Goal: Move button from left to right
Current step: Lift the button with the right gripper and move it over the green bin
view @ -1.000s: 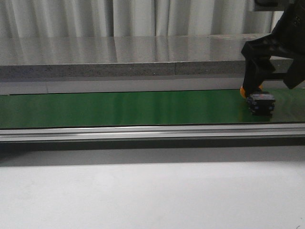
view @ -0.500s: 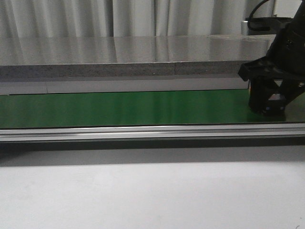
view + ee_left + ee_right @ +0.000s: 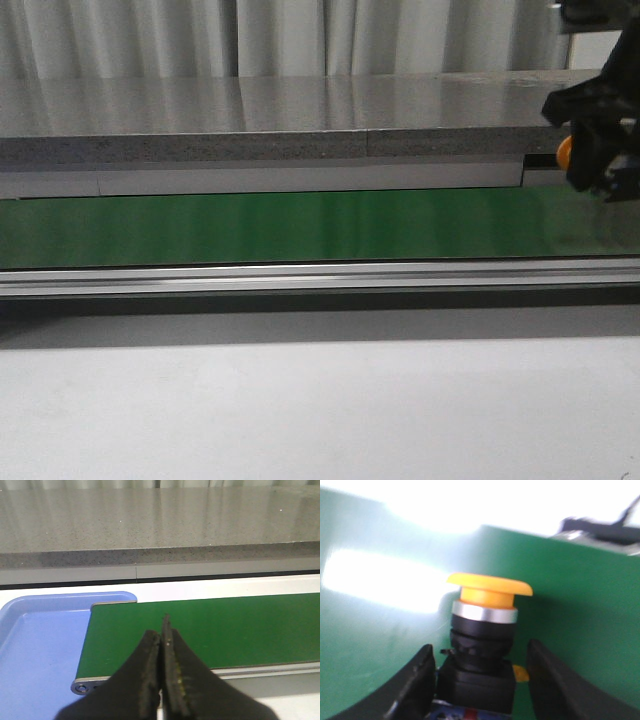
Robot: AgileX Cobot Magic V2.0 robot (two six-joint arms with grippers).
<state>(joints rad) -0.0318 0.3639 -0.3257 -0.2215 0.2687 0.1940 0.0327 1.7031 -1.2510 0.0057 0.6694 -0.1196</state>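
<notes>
Yellow-orange head, silver collar, black body on the button (image 3: 485, 645). Belt (image 3: 280, 227) plain green. Tray (image 3: 35, 650) pale blue. Counter (image 3: 250, 120) speckled grey. Curtains (image 3: 200, 35) white.

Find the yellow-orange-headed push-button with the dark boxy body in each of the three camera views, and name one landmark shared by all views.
Front view: the yellow-orange push-button is at the far right, held up in the right gripper, mostly hidden.
Left wrist view: not in it.
Right wrist view: centre, between the gripper's fingers, head uppermost.
Shared landmark: the green conveyor belt.
</notes>
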